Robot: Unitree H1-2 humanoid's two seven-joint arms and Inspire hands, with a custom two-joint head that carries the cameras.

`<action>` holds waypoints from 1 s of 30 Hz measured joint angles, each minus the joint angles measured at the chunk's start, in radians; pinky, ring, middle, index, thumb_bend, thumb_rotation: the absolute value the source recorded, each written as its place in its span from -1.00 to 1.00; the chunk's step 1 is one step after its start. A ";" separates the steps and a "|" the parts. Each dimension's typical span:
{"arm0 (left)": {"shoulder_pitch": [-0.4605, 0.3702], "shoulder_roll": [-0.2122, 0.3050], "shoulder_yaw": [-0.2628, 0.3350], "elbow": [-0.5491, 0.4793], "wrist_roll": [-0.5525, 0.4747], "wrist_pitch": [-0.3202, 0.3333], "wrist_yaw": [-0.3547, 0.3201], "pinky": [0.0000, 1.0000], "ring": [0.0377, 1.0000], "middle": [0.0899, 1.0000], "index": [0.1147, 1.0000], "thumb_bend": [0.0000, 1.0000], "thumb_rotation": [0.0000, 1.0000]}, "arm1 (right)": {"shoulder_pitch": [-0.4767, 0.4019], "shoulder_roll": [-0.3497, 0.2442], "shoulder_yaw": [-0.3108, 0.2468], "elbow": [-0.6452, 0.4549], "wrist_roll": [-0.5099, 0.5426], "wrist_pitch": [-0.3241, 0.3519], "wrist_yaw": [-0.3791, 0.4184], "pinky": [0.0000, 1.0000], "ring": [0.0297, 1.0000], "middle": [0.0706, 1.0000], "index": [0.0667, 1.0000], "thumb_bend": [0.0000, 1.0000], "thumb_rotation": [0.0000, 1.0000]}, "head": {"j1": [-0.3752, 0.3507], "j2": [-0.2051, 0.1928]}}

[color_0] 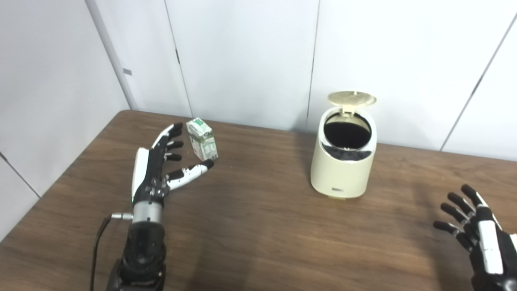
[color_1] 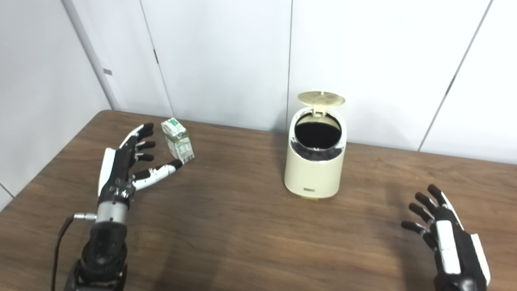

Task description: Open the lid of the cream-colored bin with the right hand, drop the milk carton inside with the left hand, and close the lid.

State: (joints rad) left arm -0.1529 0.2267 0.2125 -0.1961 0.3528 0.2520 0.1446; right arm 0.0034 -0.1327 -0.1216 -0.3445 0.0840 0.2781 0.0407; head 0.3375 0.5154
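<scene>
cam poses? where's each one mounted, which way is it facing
Left eye view: on the head, looking down and forward across the table; left hand and right hand show.
Right eye view: beside it, same aim; both hands show.
Shared: milk carton, bin with lid up.

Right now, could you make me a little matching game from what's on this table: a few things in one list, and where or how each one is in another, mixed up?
Things:
1. milk carton
2. lid of the cream-colored bin
3. left hand
4. right hand

States:
A. flipped up, leaving the dark opening uncovered
B. open and empty, low at the near right of the table
C. standing upright near the far left of the table
D. open, fingers spread, just beside the carton but not holding it

Pairs: 1-C, 2-A, 3-D, 4-B
</scene>
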 measured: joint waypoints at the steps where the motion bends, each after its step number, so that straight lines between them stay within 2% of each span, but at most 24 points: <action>1: -0.013 0.010 -0.002 0.016 0.007 0.008 0.000 0.24 0.59 0.79 0.83 0.75 -0.56 | -0.001 0.000 0.000 -0.005 0.001 0.000 0.000 0.26 0.62 0.69 0.76 0.37 0.77 | 0.000 0.000; 3: -0.034 0.029 -0.007 0.038 0.014 0.013 0.000 0.21 0.58 0.81 0.83 0.77 -0.54 | 0.000 -0.001 0.000 -0.006 0.001 0.000 0.000 0.25 0.61 0.68 0.74 0.39 0.76 | 0.003 0.003; 7: -0.063 0.054 -0.022 0.085 0.026 0.009 0.001 0.35 0.62 0.80 0.84 0.81 -0.55 | 0.001 -0.002 -0.001 -0.006 0.003 0.000 0.000 0.24 0.60 0.67 0.74 0.44 0.73 | 0.003 0.005; 12: -0.119 0.093 -0.041 0.166 0.032 0.016 -0.013 0.57 0.81 0.92 0.98 0.86 -0.59 | 0.001 -0.007 -0.001 -0.006 0.004 0.000 0.001 0.24 0.59 0.66 0.73 0.46 0.72 | 0.002 0.008; 15: -0.157 0.120 -0.063 0.212 0.032 0.018 -0.040 0.73 0.96 0.99 1.00 0.90 -0.58 | 0.001 -0.016 -0.002 -0.006 0.007 0.000 0.004 0.24 0.59 0.66 0.73 0.50 0.72 | 0.000 0.011; 17: -0.174 0.126 -0.071 0.243 0.031 0.018 -0.045 0.77 0.99 1.00 1.00 0.92 -0.58 | 0.001 -0.021 -0.002 -0.007 0.007 0.001 0.004 0.25 0.59 0.67 0.74 0.50 0.73 | 0.000 0.011; 24: -0.206 0.132 -0.105 0.317 0.032 0.019 -0.062 0.57 0.85 1.00 1.00 0.97 -0.60 | 0.001 -0.020 0.003 -0.036 0.002 0.035 0.000 0.21 0.57 0.64 0.71 0.46 0.73 | -0.005 0.012; 30: -0.238 0.148 -0.106 0.367 0.030 0.020 -0.066 0.26 0.64 0.97 0.99 0.93 -0.67 | 0.001 -0.018 0.006 -0.064 0.001 0.069 -0.005 0.20 0.55 0.63 0.71 0.44 0.72 | -0.011 0.015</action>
State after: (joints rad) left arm -0.3908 0.3745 0.1061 0.1711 0.3825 0.2718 0.0783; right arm 0.0044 -0.1507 -0.1161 -0.4081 0.0852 0.3467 0.0360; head 0.3268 0.5307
